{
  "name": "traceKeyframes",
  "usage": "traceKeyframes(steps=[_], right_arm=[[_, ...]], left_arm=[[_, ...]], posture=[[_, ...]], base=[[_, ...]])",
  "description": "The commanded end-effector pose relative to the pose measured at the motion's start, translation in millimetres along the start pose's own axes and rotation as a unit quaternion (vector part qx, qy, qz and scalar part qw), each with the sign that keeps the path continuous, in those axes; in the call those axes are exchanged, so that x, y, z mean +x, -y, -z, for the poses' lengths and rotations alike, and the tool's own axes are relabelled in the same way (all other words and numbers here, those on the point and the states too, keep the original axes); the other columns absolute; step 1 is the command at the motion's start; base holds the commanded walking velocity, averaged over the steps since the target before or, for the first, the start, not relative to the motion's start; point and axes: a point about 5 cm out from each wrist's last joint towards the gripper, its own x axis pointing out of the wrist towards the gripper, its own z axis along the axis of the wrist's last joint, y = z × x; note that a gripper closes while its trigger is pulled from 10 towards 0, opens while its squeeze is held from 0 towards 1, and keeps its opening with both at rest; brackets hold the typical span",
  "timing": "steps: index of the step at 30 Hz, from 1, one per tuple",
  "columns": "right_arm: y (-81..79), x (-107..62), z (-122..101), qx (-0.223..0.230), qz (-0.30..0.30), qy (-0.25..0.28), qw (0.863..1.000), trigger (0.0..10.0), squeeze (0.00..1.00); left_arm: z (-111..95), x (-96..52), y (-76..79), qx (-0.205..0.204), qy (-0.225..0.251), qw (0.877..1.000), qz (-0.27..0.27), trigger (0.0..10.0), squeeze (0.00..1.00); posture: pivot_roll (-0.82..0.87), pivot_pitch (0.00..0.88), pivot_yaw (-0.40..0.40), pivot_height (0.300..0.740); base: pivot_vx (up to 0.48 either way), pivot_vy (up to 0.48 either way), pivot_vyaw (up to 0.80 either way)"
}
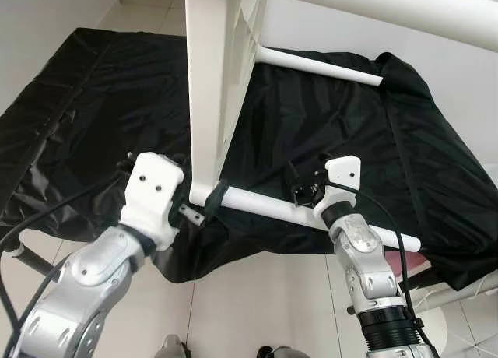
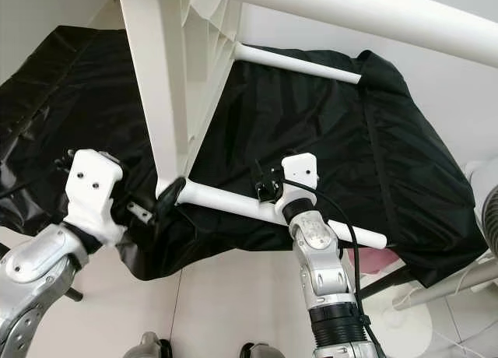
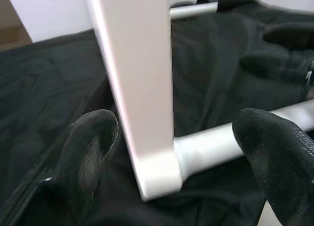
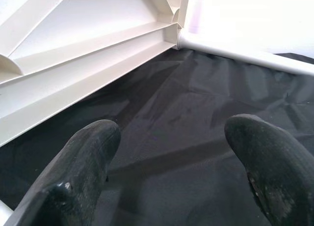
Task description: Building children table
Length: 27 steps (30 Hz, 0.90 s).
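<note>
1. A black cloth (image 1: 334, 132) is spread over a raised surface and hangs over its near edge above the pale tiled floor (image 1: 257, 303).
2. The white table top (image 1: 214, 85) of the children's table stands on its edge on the cloth, upright, with its ribbed underside facing the robot's right.
3. White tube legs stick out of the panel toward the right: a near leg (image 1: 311, 215) from the lower near corner, a far leg (image 1: 319, 66) lying farther back on the cloth, and an upper leg (image 1: 389, 4) crossing the top of the head views.
4. The left arm reaches up from the lower left. The left claw (image 3: 171, 152) is spread wide around the panel's lower near corner; one finger (image 3: 91, 142) sits beside the panel's face, the other finger (image 3: 274, 152) is by the near leg where it joins the corner. Whether either pad touches cannot be told.
5. The right arm rises from the lower right. The right claw (image 4: 171, 157) is at the near leg, partway along it, fingers wide apart and holding nothing, pointing over the cloth toward the ribbed underside.
6. A small metal bracket (image 1: 189, 213) shows on the left claw, below the corner.
</note>
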Motion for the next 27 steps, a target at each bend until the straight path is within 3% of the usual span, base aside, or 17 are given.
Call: traceKeyframes(steps=[1,3,7,11,13,15,17,22,23,27], right_arm=[[1.0,-0.5,4,0.002,0.003,-0.011,1.000,10.0,0.00],[1.0,0.2,5,0.004,0.004,-0.011,1.000,10.0,0.00],[1.7,2.1,4,0.004,0.005,-0.008,1.000,10.0,0.00],[3.0,4.0,3,0.004,0.009,-0.006,1.000,10.0,0.00],[2.6,6.0,3,0.005,0.011,-0.003,1.000,10.0,0.00],[2.6,6.0,3,0.005,0.011,-0.003,1.000,10.0,0.00],[2.0,7.8,2,0.005,0.011,-0.002,1.000,10.0,0.00],[2.0,8.1,2,0.005,0.011,-0.001,1.000,10.0,0.00],[2.9,10.2,1,0.004,0.012,0.001,1.000,10.0,0.00],[3.0,11.8,1,0.003,0.012,0.002,1.000,10.0,0.00]], left_arm=[[-3,-3.1,6.6,0.005,0.007,0.999,0.044,10.0,0.00],[6,-13.5,-2.5,0.033,-0.026,0.997,0.066,10.0,0.00],[14,-20.8,-17.3,0.069,-0.060,0.993,0.070,10.0,0.00],[16,-18.3,-34.2,0.066,-0.064,0.995,0.036,10.0,0.00],[18,-13.4,-51.3,0.071,-0.066,0.995,-0.007,10.0,0.00],[18,-13.4,-51.3,0.071,-0.066,0.995,-0.007,10.0,0.00],[19,-6.9,-64.5,0.064,-0.066,0.995,-0.044,10.0,0.00],[18,-4.3,-69.1,0.061,-0.063,0.995,-0.054,10.0,0.00],[7,12.3,-77.4,0.062,-0.036,0.995,-0.073,10.0,0.00],[-4,26.9,-75.7,0.044,-0.006,0.997,-0.068,10.0,0.00]], posture=[[0.12,0.098,-0.075,0.740],[0.12,0.088,-0.070,0.740],[0.12,0.083,-0.066,0.740],[0.13,0.080,-0.059,0.740],[0.13,0.081,-0.054,0.740],[0.13,0.081,-0.054,0.740],[0.13,0.083,-0.047,0.740],[0.13,0.083,-0.047,0.740],[0.13,0.088,-0.050,0.740],[0.14,0.093,-0.054,0.740]], base=[[0.000,0.000,0.00],[0.000,0.000,0.00],[0.000,0.000,0.00],[0.000,0.000,0.00],[0.000,0.000,0.00],[0.000,0.000,0.00],[0.000,0.000,0.00],[0.000,0.000,0.00],[0.000,0.000,0.00],[0.000,0.000,0.00]])
